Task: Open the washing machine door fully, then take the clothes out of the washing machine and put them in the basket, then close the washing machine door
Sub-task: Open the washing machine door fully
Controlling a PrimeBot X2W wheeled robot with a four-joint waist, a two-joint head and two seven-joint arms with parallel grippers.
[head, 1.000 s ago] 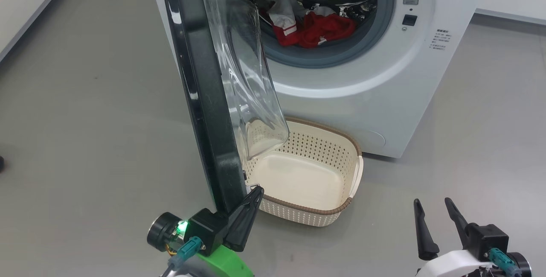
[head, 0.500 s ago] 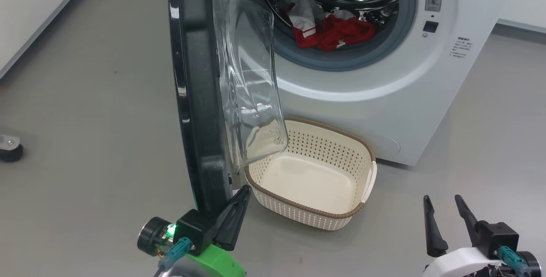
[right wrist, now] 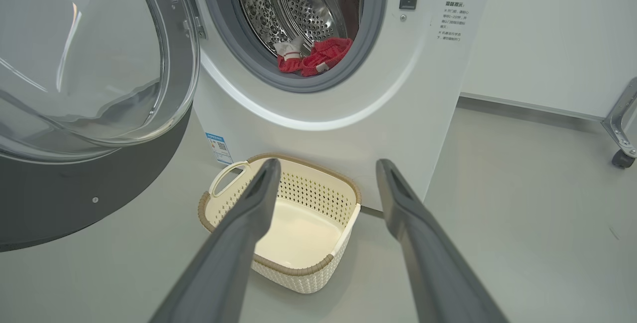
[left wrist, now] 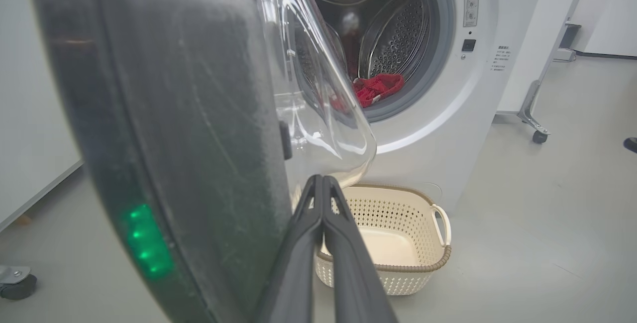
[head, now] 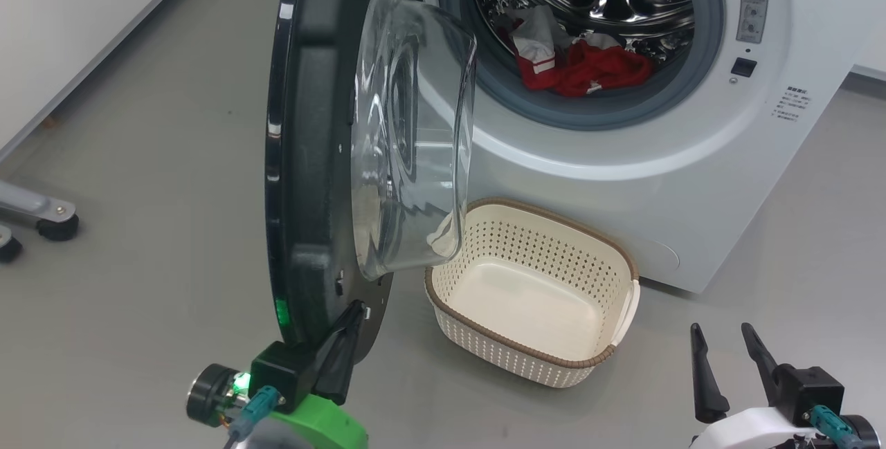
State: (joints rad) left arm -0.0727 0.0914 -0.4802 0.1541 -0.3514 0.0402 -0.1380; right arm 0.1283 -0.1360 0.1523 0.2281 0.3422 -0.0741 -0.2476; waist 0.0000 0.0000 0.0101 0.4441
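Note:
The white washing machine has its round black door swung out to the left, seen nearly edge-on, with the clear glass bowl bulging right. Red and white clothes lie in the steel drum. The cream basket stands on the floor below the opening, with nothing in it. My left gripper is shut, its tips against the door's lower inner rim; the shut left gripper holds nothing. My right gripper stands open at the lower right, pointing forward toward the front of the washing machine.
A metal frame leg on a caster stands on the grey floor at the left, near a white wall. Another caster sits right of the machine. Bare floor lies between the basket and my right gripper.
The door has swung further open to the left, and my shut left gripper has moved left with its lower rim. The head view has shifted. The right gripper stays open.

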